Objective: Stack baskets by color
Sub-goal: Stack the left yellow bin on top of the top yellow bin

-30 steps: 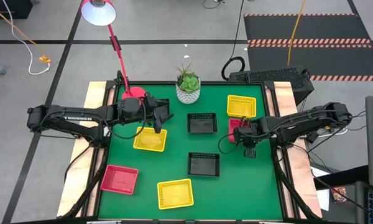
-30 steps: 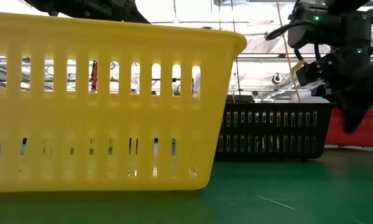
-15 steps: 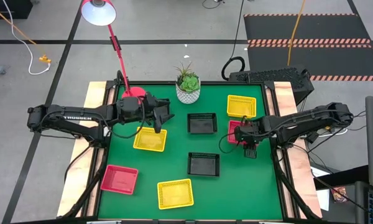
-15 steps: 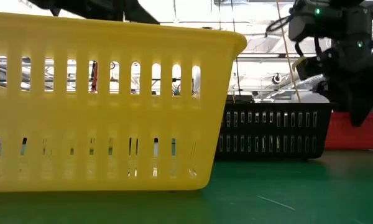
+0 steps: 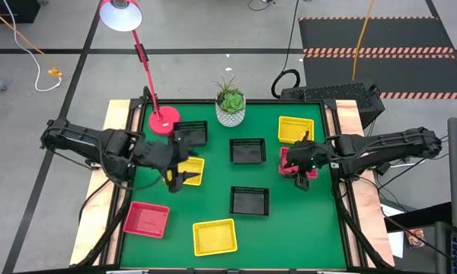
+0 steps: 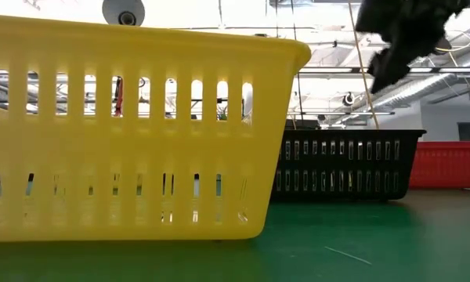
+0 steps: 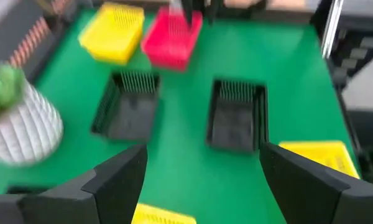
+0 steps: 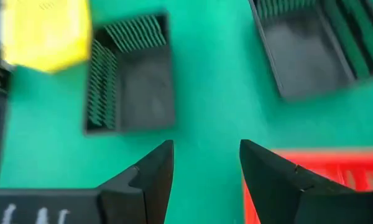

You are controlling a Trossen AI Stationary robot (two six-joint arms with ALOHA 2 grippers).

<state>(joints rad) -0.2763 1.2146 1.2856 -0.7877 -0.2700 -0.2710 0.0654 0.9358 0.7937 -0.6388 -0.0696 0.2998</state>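
Note:
The baskets lie spread over the green table. Black baskets sit at the far left, centre and nearer middle. Yellow ones sit at the far right, left and near edge. A red basket lies near left, another at the right. My left gripper hangs open above the left yellow basket, holding nothing. My right gripper is open above the right red basket's edge, also with nothing in it.
A white plant pot stands at the far middle edge. A red lamp base sits beside the far-left black basket. In the low view, the near yellow basket fills the left. Bare green surface lies between the baskets.
My left gripper has drawn back from the far-left black basket toward the near-left and risen, now over the left yellow basket; the black basket stays by the lamp base. My right gripper has lifted up off the right red basket, which stays on the table.

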